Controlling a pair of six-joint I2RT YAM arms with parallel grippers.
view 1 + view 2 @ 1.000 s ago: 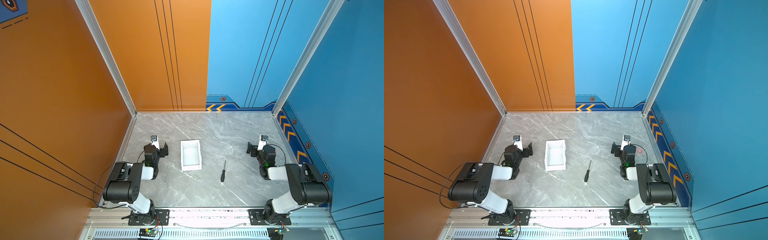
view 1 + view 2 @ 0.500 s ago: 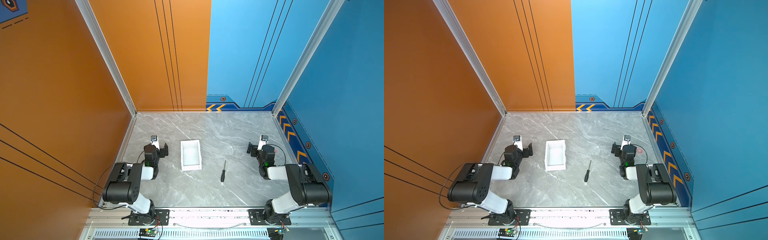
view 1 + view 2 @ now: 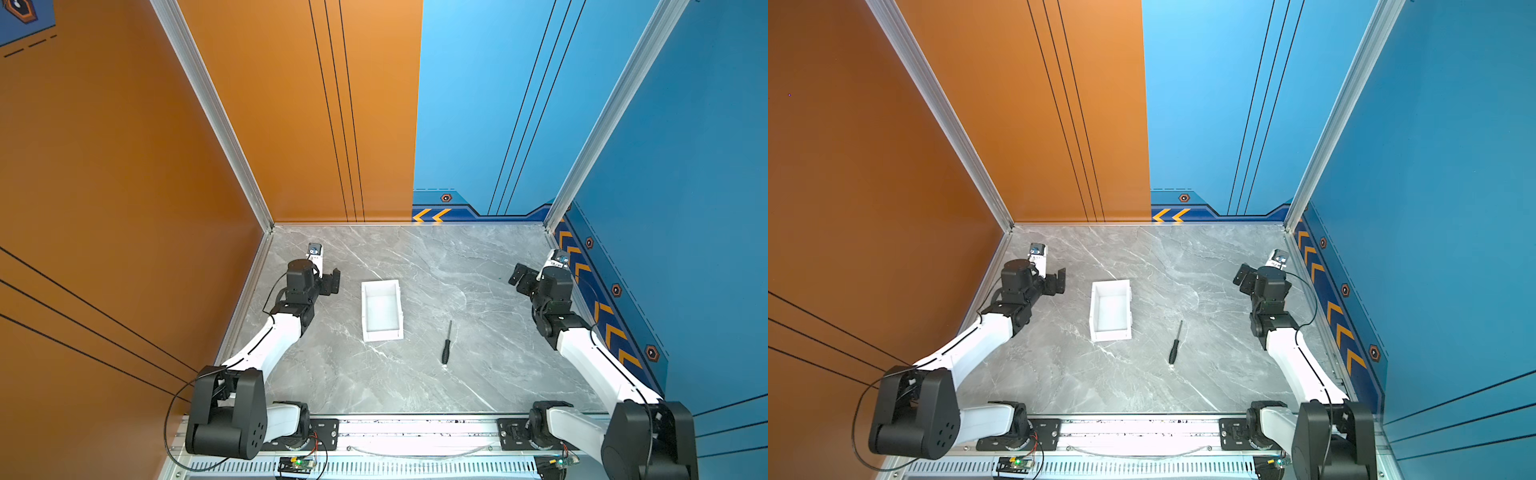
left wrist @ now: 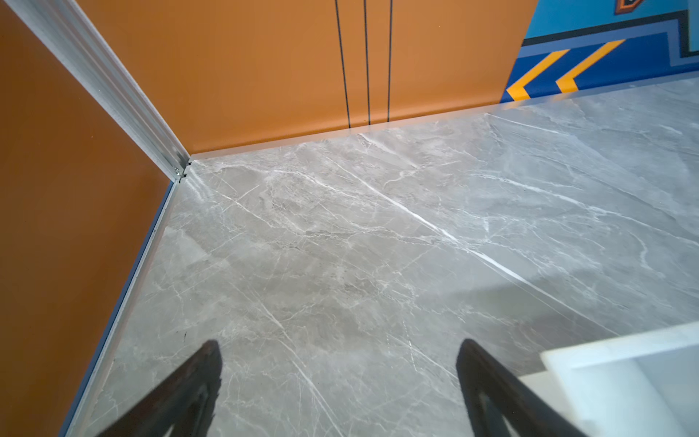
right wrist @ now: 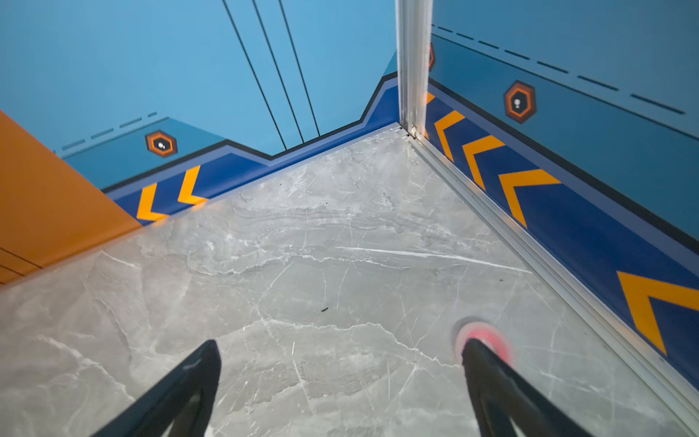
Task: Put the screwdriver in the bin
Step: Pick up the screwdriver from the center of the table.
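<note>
One screwdriver (image 3: 446, 344) is seen lying flat on the grey marble table (image 3: 478, 257), apart from the one white bin (image 3: 382, 335) on its left, while two grippers, left (image 3: 334, 280) and right (image 3: 519, 279), are held spread at opposite sides, the left near the bin.

Grey marble desk (image 3: 415, 257) inside an orange-and-blue walled cell.
Orange wall (image 3: 124, 166) on left and part of back, blue wall (image 3: 685, 166) on the rest; aluminium posts (image 3: 208, 112) in back corners; yellow chevrons (image 5: 529, 178) and hexagon markers (image 5: 520, 101) along blue base; metal rail (image 3: 415, 428) at front edge; blurred red spot (image 5: 488, 335) on desk near blue side wall.
</note>
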